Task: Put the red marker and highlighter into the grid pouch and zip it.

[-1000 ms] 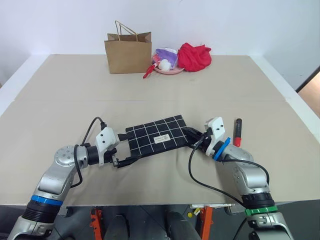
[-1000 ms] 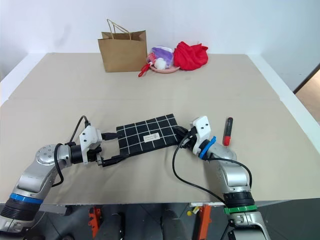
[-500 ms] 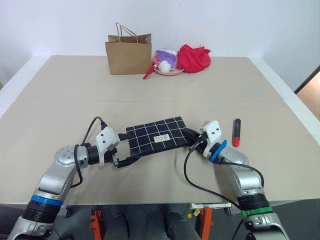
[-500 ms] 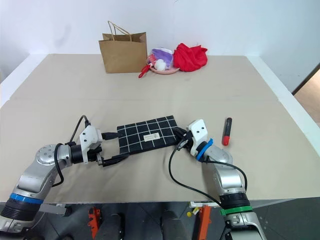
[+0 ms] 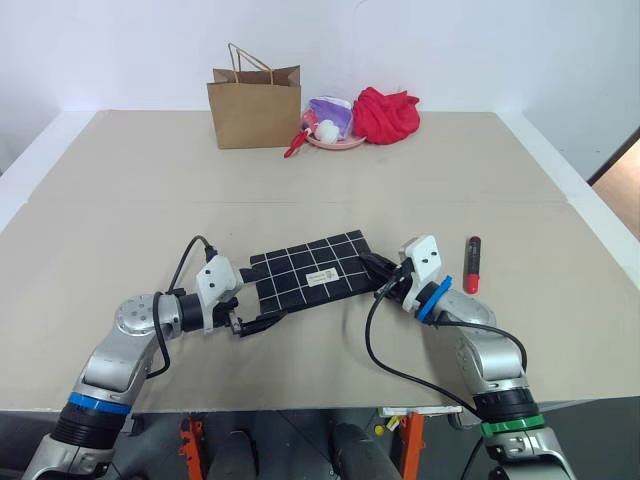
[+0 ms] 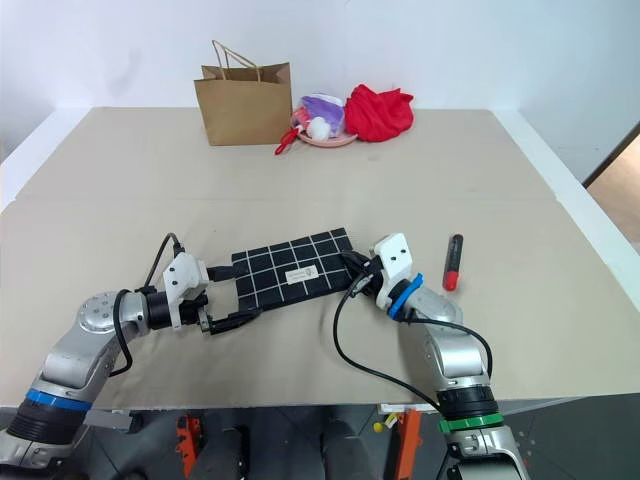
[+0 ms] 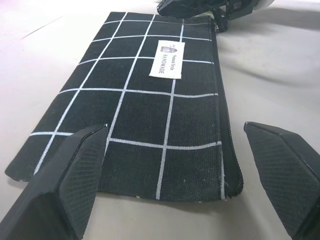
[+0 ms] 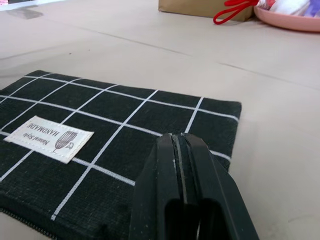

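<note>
The pouch [image 5: 312, 274] lies flat between the wide-open, empty left gripper [image 5: 248, 322] and the right gripper [image 5: 375, 270], closed at its end; unpinned, the pouch may slide; the marker [image 5: 472, 264] waits beside.

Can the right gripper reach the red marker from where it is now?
Probably yes. The red marker lies bare on the table, just beside the right gripper, with nothing between them. But the gripper is shut over the grid pouch, so it must open first.
</note>
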{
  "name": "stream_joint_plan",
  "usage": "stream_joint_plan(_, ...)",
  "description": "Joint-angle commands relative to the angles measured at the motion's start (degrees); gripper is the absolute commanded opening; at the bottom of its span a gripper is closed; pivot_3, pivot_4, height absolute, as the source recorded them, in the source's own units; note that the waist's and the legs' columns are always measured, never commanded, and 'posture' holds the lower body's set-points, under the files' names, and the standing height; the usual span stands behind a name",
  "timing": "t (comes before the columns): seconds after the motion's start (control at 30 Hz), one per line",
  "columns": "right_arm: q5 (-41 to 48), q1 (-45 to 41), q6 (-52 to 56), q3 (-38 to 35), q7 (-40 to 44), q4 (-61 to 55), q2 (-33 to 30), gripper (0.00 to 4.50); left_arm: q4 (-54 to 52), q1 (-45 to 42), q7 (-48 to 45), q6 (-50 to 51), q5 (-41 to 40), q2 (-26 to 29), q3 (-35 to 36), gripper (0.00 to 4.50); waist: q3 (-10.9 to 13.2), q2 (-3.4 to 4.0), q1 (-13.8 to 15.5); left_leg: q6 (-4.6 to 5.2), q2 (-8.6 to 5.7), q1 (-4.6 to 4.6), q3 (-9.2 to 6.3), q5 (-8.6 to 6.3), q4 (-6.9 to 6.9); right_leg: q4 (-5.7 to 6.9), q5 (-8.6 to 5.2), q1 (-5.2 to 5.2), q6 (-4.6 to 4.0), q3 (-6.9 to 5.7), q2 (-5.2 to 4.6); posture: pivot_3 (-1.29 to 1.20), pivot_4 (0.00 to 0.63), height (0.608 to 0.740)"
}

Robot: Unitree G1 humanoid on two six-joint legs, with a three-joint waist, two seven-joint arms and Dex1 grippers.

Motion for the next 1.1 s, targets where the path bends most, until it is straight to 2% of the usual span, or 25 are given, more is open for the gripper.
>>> stream_joint_plan(0.03,-0.6,0.0,-0.8,1.1,1.8,-0.5,-0.2,0.04,-2.7,0.3,0.4,-0.1,0.0,0.0,0.1,4.5,0.0,0.0,0.0,0.0,0.0,0.0,0.0,0.0,0.0,0.0,0.0,0.0,0.0,0.0,0.0,0.0,0.15,0.74)
stream_joint_plan(0.23,-2.6,0.5,-1.8,2.3,2.7,2.2,-0.4,0.04,-3.5,0.9,0.8,-1.0,0.4,0.3,0.2,4.5,0.0,-0.01,0.0,0.0,0.0,0.01,0.0,0.0,0.0,0.0,0.0,0.0,0.0,0.0,0.0,0.0,0.15,0.74)
stream_joint_plan(0.47,-2.5,0.3,-2.6,2.0,3.4,2.5,-0.8,0.04,-2.4,3.2,-1.6,-10.2,5.8,4.5,0.2,4.5,0.0,-0.01,0.0,0.0,0.0,0.03,0.0,0.0,0.0,0.0,-0.01,0.01,-0.05,-0.01,0.0,0.0,0.15,0.74)
stream_joint_plan(0.6,-2.4,0.4,-2.9,1.7,3.8,2.5,-1.0,0.04,1.5,3.9,-3.4,-18.9,9.7,6.6,-0.9,4.5,0.0,-0.01,0.0,0.0,0.01,0.04,0.01,0.0,-0.04,0.0,-0.14,0.0,-0.29,-0.01,0.0,0.0,0.15,0.74)
stream_joint_plan(0.8,-2.4,0.3,-3.2,1.7,3.9,2.2,-1.0,0.04,8.9,0.5,-3.3,-28.6,12.7,5.3,-3.0,4.5,0.0,-0.01,0.0,0.0,0.01,0.05,0.01,0.0,-0.01,-0.01,-0.15,0.03,-0.33,-0.02,-0.01,0.0,0.15,0.74)
stream_joint_plan(1.1,-2.3,0.9,-3.3,1.3,3.5,1.2,-1.1,0.04,19.5,-6.5,-5.1,-33.9,12.7,2.1,-5.4,4.5,0.0,0.04,0.0,0.02,0.0,0.06,0.01,0.02,0.0,0.01,-0.08,0.05,-0.21,-0.02,0.0,0.0,0.15,0.74)
